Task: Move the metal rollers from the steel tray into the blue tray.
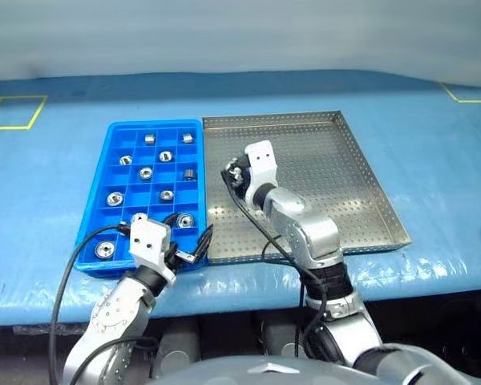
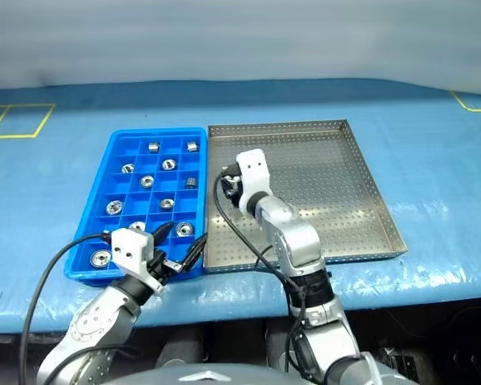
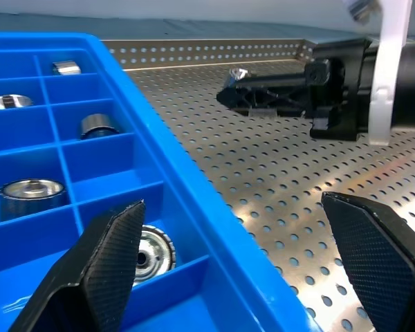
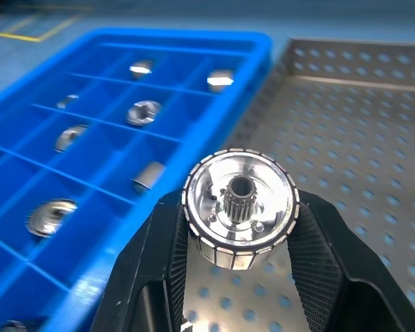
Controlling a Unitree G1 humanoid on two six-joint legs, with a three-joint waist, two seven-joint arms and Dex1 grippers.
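While my right claw [image 4: 238, 266] gripped one roller [image 4: 239, 207], left claw [image 3: 242, 270] gaping, I judged: carry toward nine o'clock, release squarely over an empty blue tray [image 1: 112, 144] cell.

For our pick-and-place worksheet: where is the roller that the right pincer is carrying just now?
The roller sits clamped in the right pincer, raised over the steel tray near its left edge, beside the blue tray.

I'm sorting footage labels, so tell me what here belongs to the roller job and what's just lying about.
Part of the job:
- steel tray
- blue tray, rollers in its compartments
- metal roller in the shut right pincer
- open left pincer

Just lying about:
- blue table cover
- yellow floor-style markings
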